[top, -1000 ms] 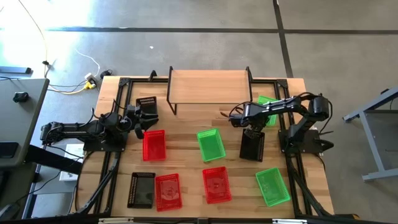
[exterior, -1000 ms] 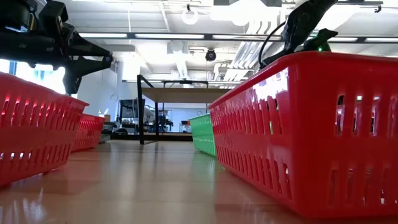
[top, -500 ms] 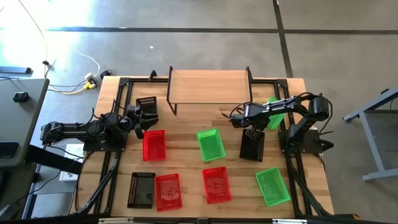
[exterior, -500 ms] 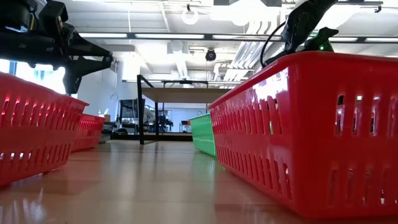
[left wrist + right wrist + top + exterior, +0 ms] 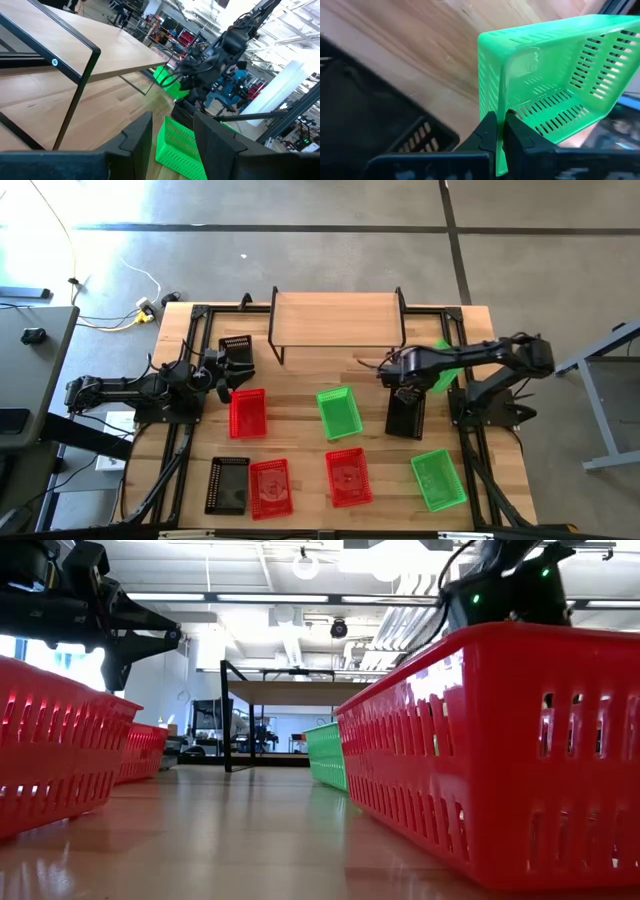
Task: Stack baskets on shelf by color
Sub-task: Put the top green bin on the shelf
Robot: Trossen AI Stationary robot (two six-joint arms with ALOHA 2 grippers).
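So the right gripper (image 5: 499, 131) has its fingers pinched tight on the short end wall of a green basket (image 5: 555, 80), and in the right wrist view the basket hangs tilted off the table with its long axis running straight away from the fingers. From overhead you only catch a sliver of that green basket (image 5: 443, 367) poking out past the arm, at the right side of the table, just off the right end of the shelf (image 5: 338, 318), which has nothing on it yet. That's the relation that matters, I'd say: the shelf lies far and left of the held basket, so the carry goes that way and the basket has to be levelled before it sets down. Right under the arm sits a black basket (image 5: 405, 414), near but apart. The left gripper (image 5: 226, 372) hovers on the left side by another black basket (image 5: 236, 346), fingers parted with nothing between them. The right arm is clearly the nearer one to the shelf's right end. No brands or readable writing anywhere that I can make out.
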